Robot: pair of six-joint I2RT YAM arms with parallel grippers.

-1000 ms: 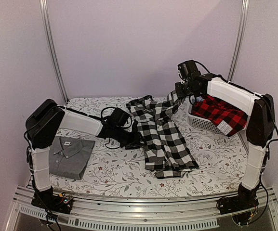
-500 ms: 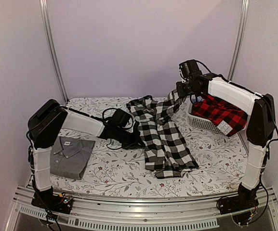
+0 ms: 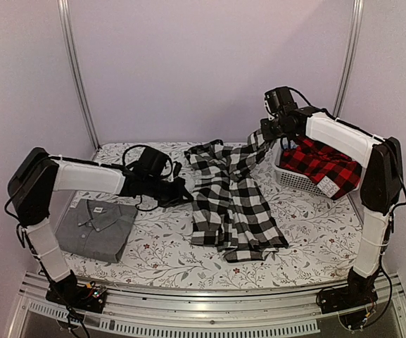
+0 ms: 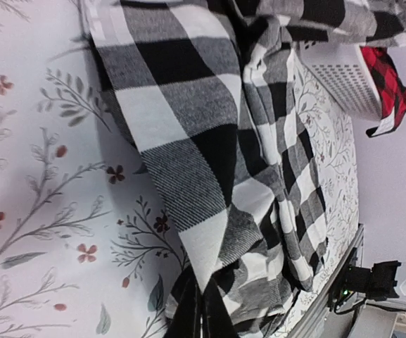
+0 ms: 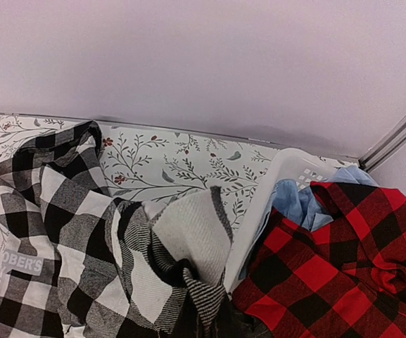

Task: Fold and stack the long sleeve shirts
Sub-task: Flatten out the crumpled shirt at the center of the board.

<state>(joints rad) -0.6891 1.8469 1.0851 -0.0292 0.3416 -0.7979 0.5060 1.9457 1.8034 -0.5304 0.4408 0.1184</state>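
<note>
While left gripper [image 3: 185,194] and right gripper [image 3: 263,135] pinch the monochrome shirt [image 3: 234,204], the basket [image 3: 294,180] holds red plaid [image 3: 322,163].

Left tool [image 3: 183,193] pulled left, dragging black-and-white shirt [image 3: 238,204] (now wider).

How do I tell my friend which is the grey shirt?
Start at the flowery table and go to its near left corner. The grey shirt lies there, folded. It is plain; the black-and-white shirt and the red shirt are checked.
</note>
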